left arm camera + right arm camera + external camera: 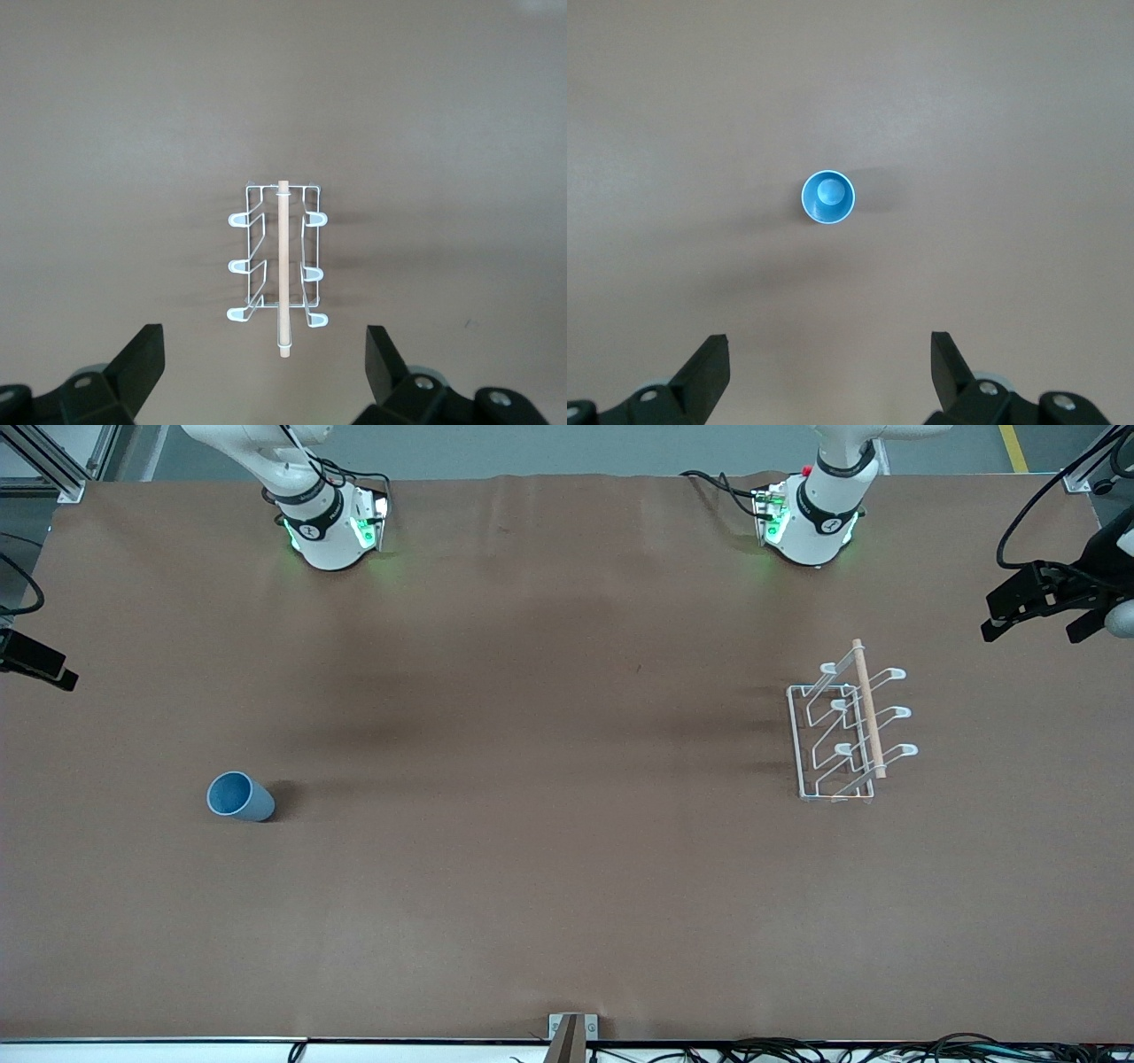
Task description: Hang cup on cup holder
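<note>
Since the cup (240,796) stands by itself on the brown surface (532,886), toward the right arm's end, nothing has been picked up yet and a lot can go wrong. It stands with its mouth up, and the right gripper (830,376) hangs high above it with its fingers (709,367) spread wide apart and nothing between them. The cup is small and smooth, with no handle, and it gets thinner toward the bottom. If the fingers squeeze it too low or off to one side, I think it could slip out, tip over, or roll away. The cup holder (846,731) stands well apart from the cup, toward the left arm's end of the surface. The left gripper (266,376) hangs above it, fingers (142,363) wide apart too, holding nothing. The rack is made of thin white wire with a wooden rod (868,708) on top, so it looks light. A bump from an arm could push it or knock it down. The prongs (240,219) are thin with small loops at the tips, so the cup has to be turned mouth down and lined up well, or it may miss the prong and fall.
</note>
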### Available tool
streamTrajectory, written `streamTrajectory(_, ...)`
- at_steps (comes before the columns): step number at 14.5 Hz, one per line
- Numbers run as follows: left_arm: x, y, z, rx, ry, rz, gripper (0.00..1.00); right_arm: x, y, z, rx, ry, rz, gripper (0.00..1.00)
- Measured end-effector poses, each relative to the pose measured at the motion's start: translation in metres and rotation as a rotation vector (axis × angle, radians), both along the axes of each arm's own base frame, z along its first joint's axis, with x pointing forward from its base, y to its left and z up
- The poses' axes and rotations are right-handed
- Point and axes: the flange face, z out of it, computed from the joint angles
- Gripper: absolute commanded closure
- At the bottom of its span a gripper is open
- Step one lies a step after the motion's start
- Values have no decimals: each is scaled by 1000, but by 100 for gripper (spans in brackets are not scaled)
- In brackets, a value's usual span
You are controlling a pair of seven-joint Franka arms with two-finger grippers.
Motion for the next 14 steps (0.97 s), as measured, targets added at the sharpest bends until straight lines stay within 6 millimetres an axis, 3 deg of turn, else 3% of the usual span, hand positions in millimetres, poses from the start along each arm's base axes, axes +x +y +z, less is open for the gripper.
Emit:
streamTrajectory(11,1,1,-2,0,3,5,0,2,0,1,-2,-19,1,0)
streamTrajectory(14,1,1,-2,0,4,5,0,14,-1,-18,-4,-26,32,0)
